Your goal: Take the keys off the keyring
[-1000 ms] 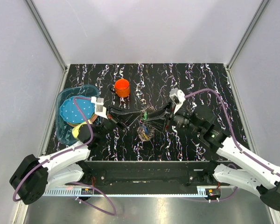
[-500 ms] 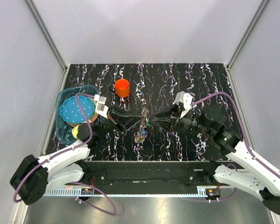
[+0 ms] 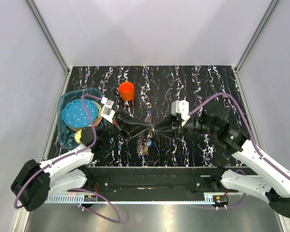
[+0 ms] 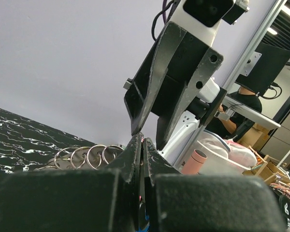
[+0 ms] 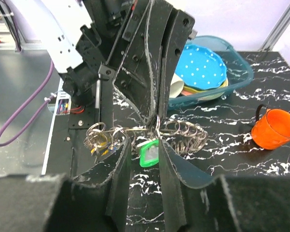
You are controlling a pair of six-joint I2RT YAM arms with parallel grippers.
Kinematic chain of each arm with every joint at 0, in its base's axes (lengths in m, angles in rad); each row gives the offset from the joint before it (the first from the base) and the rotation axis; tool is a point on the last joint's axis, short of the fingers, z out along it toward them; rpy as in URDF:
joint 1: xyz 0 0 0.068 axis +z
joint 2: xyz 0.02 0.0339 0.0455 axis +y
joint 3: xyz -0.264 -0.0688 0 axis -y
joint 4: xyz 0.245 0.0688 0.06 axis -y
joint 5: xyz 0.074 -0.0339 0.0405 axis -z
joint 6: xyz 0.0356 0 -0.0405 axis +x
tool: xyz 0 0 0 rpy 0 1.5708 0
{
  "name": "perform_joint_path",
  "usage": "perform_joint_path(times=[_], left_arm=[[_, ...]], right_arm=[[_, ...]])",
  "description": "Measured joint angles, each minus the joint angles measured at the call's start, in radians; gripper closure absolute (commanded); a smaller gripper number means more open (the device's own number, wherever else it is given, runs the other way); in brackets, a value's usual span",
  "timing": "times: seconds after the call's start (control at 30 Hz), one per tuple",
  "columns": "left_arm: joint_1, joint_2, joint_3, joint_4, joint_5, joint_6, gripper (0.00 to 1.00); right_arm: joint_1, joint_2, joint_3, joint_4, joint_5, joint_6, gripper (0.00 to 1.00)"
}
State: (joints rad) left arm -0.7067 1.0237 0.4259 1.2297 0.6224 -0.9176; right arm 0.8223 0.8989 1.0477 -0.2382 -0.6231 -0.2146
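Black marbled table [image 3: 208,82] spreads under both arms. Over it the left gripper [image 3: 149,127] pinches tight on the keyring [image 5: 183,131]. The right gripper [image 3: 158,129] stands part-open, fingers either side of 1 hanging green key [image 5: 149,152].

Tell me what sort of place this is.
Probably a robotics lab test cell: a black marble-patterned tabletop boxed in by plain grey panels on aluminium posts, white robot arms, left and right, bolted at its edge, and a person at a desk beyond.
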Motion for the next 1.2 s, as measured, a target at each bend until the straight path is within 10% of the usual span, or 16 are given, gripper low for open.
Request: perform_joint_path(times=[1.2], left_arm=[[0.002, 0.026, 0.025, 0.003, 0.056, -0.018, 1.00]], right_arm=[[0.000, 0.036, 0.003, -0.066, 0.008, -0.095, 0.77]])
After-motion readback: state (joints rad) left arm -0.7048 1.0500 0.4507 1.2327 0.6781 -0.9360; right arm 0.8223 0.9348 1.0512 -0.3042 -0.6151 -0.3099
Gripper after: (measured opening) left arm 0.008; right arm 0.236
